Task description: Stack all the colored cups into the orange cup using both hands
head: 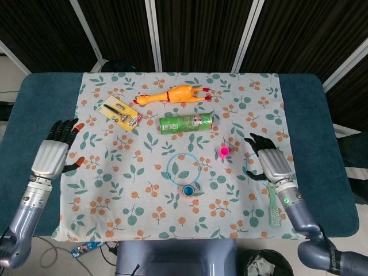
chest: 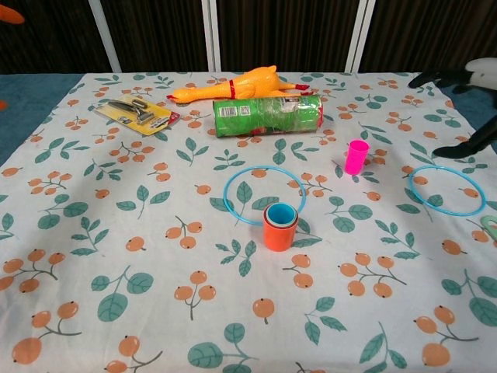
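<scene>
The orange cup [chest: 279, 231] stands upright near the table's middle with a blue cup [chest: 280, 214] nested inside it; in the head view the pair shows as the orange cup [head: 188, 190]. A pink cup [chest: 356, 156] stands alone to the right, also seen as the pink cup [head: 223, 152]. My right hand [head: 269, 163] hovers open just right of the pink cup, over a blue ring; in the chest view only the fingertips [chest: 454, 78] of the right hand show at the right edge. My left hand [head: 53, 154] is open at the table's left edge, holding nothing.
A blue ring [chest: 264, 195] lies behind the orange cup and another blue ring [chest: 446, 189] to the right. A green can [chest: 267, 114], a rubber chicken [chest: 237, 84] and a carded tool [chest: 132, 115] lie at the back. A green brush [head: 273, 206] lies front right.
</scene>
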